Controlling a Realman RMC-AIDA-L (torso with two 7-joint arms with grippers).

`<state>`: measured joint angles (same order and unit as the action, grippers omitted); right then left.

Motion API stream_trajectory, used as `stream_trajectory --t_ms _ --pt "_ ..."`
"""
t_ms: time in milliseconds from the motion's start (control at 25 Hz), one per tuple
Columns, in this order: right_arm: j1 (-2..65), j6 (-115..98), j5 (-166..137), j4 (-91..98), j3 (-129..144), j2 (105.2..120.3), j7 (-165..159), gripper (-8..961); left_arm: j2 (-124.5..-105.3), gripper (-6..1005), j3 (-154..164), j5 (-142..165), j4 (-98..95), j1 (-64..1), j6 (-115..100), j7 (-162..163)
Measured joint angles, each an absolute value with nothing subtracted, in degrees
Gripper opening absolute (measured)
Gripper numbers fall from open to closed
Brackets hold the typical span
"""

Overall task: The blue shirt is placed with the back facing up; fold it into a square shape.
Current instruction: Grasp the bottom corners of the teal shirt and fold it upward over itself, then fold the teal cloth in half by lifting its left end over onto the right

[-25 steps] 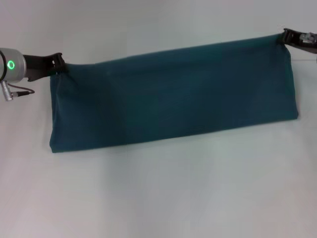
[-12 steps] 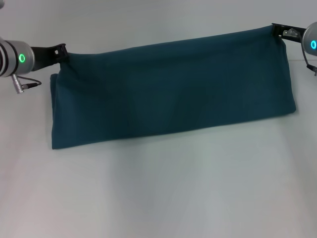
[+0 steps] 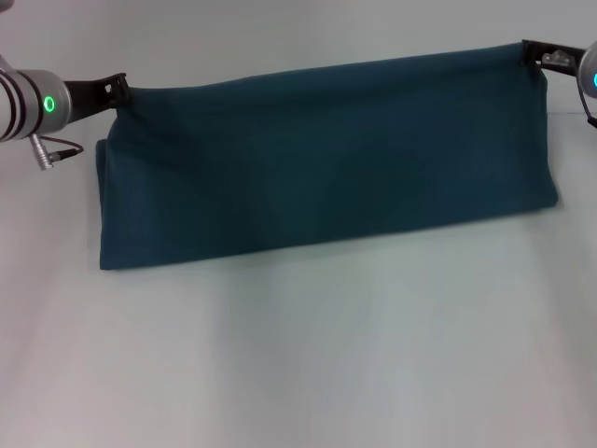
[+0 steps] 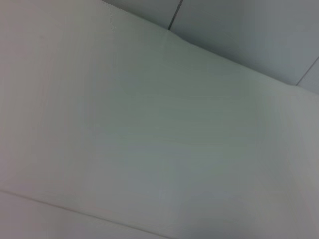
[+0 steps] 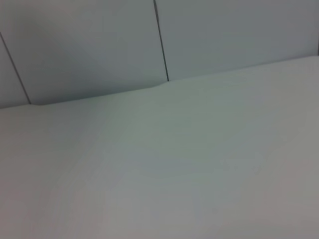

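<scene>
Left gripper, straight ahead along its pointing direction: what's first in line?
The dark teal-blue cotton shirt itself: the left gripper points toward the right gripper, gripping the shirt's upper corner. Depth is unclear.

blue shirt [image 3: 326,159] | dark teal, plain | folded long band | slanted

A plain white table [image 3: 308,364] fills the head view; both wrist views show its surface meeting a grey panelled wall [image 5: 89,45] with dark seams
</scene>
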<state>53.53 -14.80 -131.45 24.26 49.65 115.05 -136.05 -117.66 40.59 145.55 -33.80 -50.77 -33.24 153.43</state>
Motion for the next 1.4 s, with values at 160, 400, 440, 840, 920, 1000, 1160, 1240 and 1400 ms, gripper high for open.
stream_trajectory --t_ms 160,400,440,840,920,1000,1160,1240,1400 --pt "54.2 -14.2 -131.5 24.3 50.4 115.49 -136.0 46 -117.92 41 40.4 145.5 -33.8 -50.6 -32.6 153.6" --pt "54.9 -14.7 -131.3 23.6 52.3 116.08 -136.0 47 -117.98 41 40.1 145.4 -34.3 -49.7 -32.0 154.3" --pt "54.9 -14.5 -131.3 23.3 52.4 116.16 -136.0 47 -117.98 41 40.1 145.3 -34.3 -49.6 -31.8 154.4" --pt "55.7 -13.3 -131.3 22.8 52.4 115.99 -136.1 48 -118.61 41 40.5 145.3 -34.4 -49.5 -30.7 154.4" --pt "56.0 -13.2 -131.4 22.7 52.4 115.91 -136.1 48 -118.7 41 40.5 145.4 -34.4 -49.6 -30.7 154.2" --pt "56.3 -13.2 -131.5 22.7 52.8 115.81 -135.8 49 -118.64 41 40.5 145.5 -34.3 -49.8 -30.9 154.0" --pt "56.5 -12.9 -131.6 22.9 53.3 115.29 -134.5 49 -118.69 52 40.2 145.1 -34.1 -49.6 -30.8 154.3" --pt "57.2 -12.7 -131.6 22.4 53.2 114.23 -134.4 85 -118.95 73 40.0 145.0 -34.1 -49.5 -30.0 154.7" --pt "58.4 -12.8 -131.6 21.6 53.0 112.36 -134.5 156 -119.46 145 39.9 145.0 -33.9 -49.5 -28.7 155.4"
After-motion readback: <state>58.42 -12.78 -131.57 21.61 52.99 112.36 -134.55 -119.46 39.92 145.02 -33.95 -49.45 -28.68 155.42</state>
